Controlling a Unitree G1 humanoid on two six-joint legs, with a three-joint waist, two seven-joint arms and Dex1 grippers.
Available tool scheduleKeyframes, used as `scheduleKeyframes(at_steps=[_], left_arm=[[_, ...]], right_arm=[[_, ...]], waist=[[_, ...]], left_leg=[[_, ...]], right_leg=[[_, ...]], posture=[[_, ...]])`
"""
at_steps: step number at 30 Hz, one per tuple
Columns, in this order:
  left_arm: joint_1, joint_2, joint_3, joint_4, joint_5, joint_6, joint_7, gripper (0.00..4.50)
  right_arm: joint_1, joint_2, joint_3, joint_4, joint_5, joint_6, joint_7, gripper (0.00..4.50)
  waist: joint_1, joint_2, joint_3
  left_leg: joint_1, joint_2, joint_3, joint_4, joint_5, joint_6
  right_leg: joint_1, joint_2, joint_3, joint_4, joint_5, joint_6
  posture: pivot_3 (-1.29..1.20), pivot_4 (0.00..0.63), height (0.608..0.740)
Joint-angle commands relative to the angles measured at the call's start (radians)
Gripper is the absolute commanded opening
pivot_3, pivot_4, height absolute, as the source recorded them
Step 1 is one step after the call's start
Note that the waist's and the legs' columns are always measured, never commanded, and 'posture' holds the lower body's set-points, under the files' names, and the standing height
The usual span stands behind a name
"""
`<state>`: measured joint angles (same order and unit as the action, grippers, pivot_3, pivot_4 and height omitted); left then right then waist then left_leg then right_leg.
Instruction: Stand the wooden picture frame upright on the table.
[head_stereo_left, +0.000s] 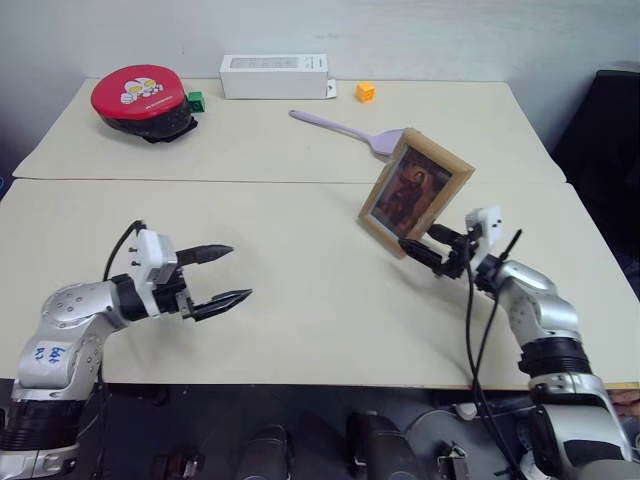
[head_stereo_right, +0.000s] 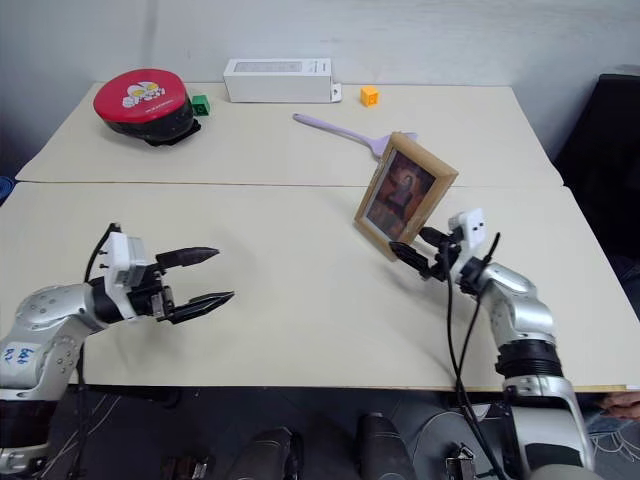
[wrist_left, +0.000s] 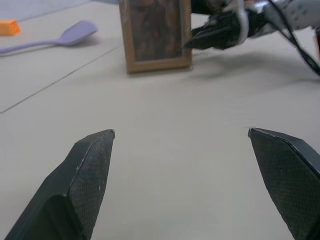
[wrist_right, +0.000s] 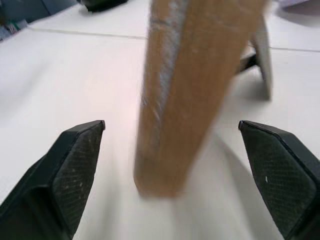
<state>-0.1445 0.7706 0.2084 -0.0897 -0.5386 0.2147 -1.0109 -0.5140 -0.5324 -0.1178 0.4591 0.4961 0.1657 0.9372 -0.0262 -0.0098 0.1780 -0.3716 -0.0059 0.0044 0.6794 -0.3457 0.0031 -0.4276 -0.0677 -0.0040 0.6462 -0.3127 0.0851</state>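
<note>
Both fingers of the right gripper (wrist_right: 172, 135) stand spread wide, one on each side of the wooden picture frame (head_stereo_left: 415, 192), and neither seems to touch its edge, though that close view is blurred. That frame stands upright on the table (head_stereo_left: 300, 300), leaning back a little, picture side facing the robot, just on the near side of the seam. Well apart, the left gripper (head_stereo_left: 222, 274) hovers with its fingers released too, grasping nothing. Beyond the frame lies a lilac spatula (head_stereo_left: 345, 129).
</note>
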Motion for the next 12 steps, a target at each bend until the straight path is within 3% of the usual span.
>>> scheduleKeyframes(at_steps=[1, 4, 7, 12], left_arm=[[0.073, 0.034, 0.081, 0.038, 0.018, 0.004, 0.004, 4.5], [0.17, 0.058, 0.144, 0.095, 0.072, -0.054, 0.013, 4.5], [0.225, 0.076, 0.173, 0.123, 0.13, -0.105, 0.03, 4.5], [0.274, 0.073, 0.181, 0.022, 0.138, -0.058, 0.073, 4.5]], right_arm=[[0.097, -0.057, -0.098, -0.147, 0.019, -0.201, 0.135, 4.48], [0.227, -0.124, -0.088, -0.24, -0.055, -0.368, 0.231, 4.48], [0.323, -0.152, -0.111, -0.3, -0.079, -0.441, 0.23, 4.48], [0.466, -0.17, -0.09, -0.302, -0.143, -0.576, 0.273, 4.48]], waist=[[0.0, 0.001, 0.0], [-0.002, 0.001, 0.0], [-0.002, 0.001, 0.0], [0.004, 0.001, 0.0]], left_leg=[[0.0, 0.0, 0.0, -0.001, 0.0, 0.0], [0.0, 0.0, 0.001, -0.001, -0.001, 0.001], [0.002, 0.0, 0.001, -0.002, -0.001, 0.001], [0.003, 0.0, 0.001, -0.001, -0.004, 0.005]], right_leg=[[0.0, 0.0, 0.0, 0.0, 0.0, 0.0], [0.0, 0.0, 0.001, -0.001, 0.0, 0.0], [0.001, 0.0, 0.001, -0.002, 0.0, 0.0], [0.002, -0.001, 0.001, -0.002, 0.0, 0.0]], posture=[[0.0, 0.15, 0.74], [0.0, 0.15, 0.74], [0.0, 0.15, 0.74], [0.0, 0.15, 0.74]])
